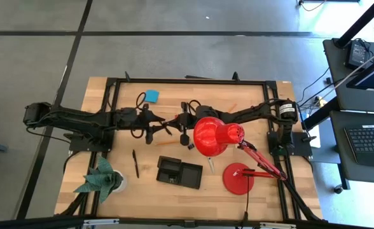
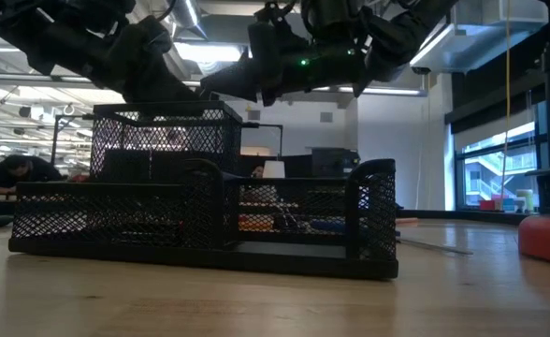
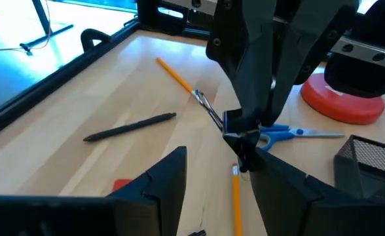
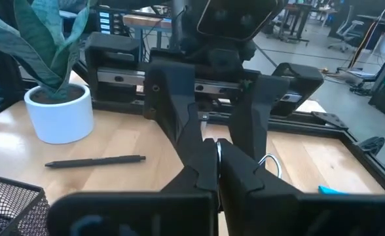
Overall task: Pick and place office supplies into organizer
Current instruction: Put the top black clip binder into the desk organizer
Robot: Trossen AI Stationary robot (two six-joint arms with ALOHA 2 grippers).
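Observation:
Above the table's middle my two grippers face each other. My left gripper (image 1: 162,126) (image 3: 222,162) is open and holds nothing. Just ahead of it my right gripper (image 1: 178,120) (image 4: 217,157) is shut on a small black clip (image 3: 245,149). On the wood below lie two orange pencils (image 3: 175,75) (image 3: 236,200), a black pen (image 3: 131,126), blue-handled scissors (image 3: 279,134) and a tiny red piece (image 3: 120,185). A blue sticky-note pad (image 1: 151,96) lies toward the far edge. The black mesh organizer (image 1: 179,172) (image 2: 209,220) stands near the front edge, with another black pen (image 1: 136,163) to its left. My right gripper pinches the black clip at its top (image 3: 243,134) between its two shut fingertips. The fingers slant down toward the table's left side. The clip's dark body hangs just below the tips, clear of the table, and a silver wire loop (image 4: 269,166) shows beside the fingers.
A big red desk lamp stands at the right, its shade (image 1: 212,137) close beside my right gripper and its round base (image 1: 238,178) near the front. A green paper plant in a white pot (image 1: 102,180) stands at the front left. A black frame (image 1: 187,81) rims the table.

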